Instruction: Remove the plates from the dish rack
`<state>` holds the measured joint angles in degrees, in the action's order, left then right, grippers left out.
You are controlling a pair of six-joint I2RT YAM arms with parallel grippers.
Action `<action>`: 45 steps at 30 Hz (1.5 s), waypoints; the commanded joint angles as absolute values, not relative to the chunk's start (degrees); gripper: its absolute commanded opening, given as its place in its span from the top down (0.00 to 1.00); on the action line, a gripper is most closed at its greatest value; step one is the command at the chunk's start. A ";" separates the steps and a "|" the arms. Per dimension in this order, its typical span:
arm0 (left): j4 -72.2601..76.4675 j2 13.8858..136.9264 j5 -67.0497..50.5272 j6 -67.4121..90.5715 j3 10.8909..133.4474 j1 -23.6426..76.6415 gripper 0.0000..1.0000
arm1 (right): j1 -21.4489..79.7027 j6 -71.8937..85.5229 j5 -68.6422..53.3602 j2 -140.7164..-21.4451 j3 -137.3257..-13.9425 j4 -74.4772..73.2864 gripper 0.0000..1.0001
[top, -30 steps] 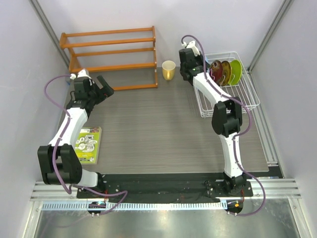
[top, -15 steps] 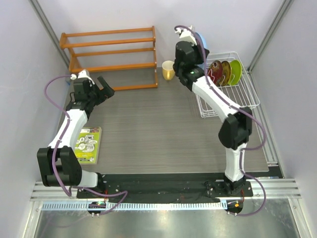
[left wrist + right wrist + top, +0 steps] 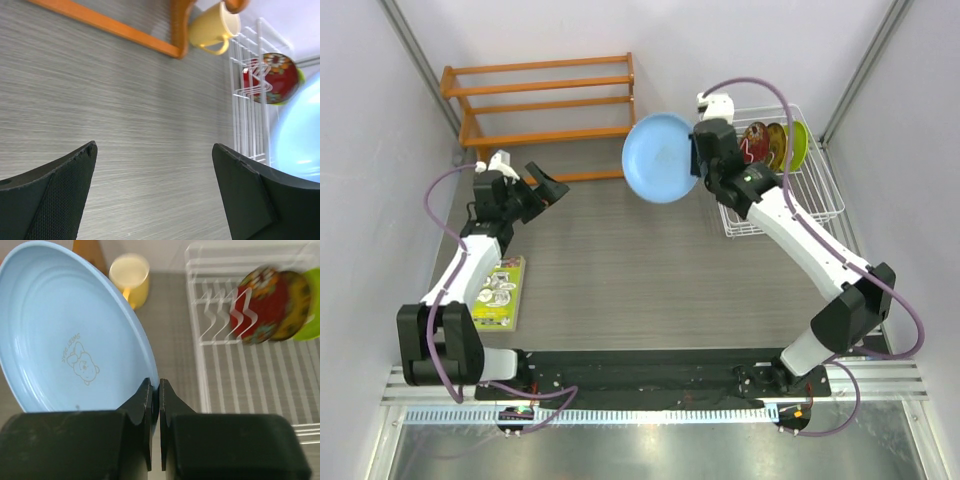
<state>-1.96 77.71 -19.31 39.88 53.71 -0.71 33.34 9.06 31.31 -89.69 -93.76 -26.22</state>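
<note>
Gripping the rim of the large round light blue plate [image 3: 660,158], the right hand [image 3: 155,390] is seen with its two black fingers pressed together on the plate's edge. The plate is held tilted in the air, clear of the white wire rectangular dish rack [image 3: 815,200] and to the left of it in the top view, above the grey wood-grain surface [image 3: 620,260]. A small cartoon bear print can be made out on its inner face in the right wrist view.

Three smaller plates are standing upright among the dividers at the far end of the rack. As seen from the top view, a red patterned round plate [image 3: 756,143] is placed leftmost, a yellow-brown patterned round plate [image 3: 776,146] just beside it, and a plain lime green round plate [image 3: 798,142] on the right.

A pale yellow handled cup [image 3: 130,274] is set on the surface between the orange wooden shelf rack [image 3: 545,100] and the dish rack; in the top view it is hidden behind the blue plate.

The left hand [image 3: 155,190] is held open, its fingers spread wide with nothing between them, above the surface near the front of the shelf rack and well apart from the dish rack. A green-edged printed booklet [image 3: 498,290] is laid flat on the surface beside the left arm.
</note>
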 commanded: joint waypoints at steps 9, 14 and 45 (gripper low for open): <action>12.91 71.81 -25.58 47.02 46.41 2.46 0.03 | 34.36 22.85 12.49 -87.63 -82.71 -18.72 0.99; 15.99 72.16 -25.66 48.51 44.56 3.95 0.05 | 34.63 25.05 8.54 -89.38 -81.48 -16.18 0.99; 1.59 77.34 -10.82 39.20 45.88 10.37 1.00 | 31.91 13.98 32.07 -89.12 -86.22 -24.07 0.09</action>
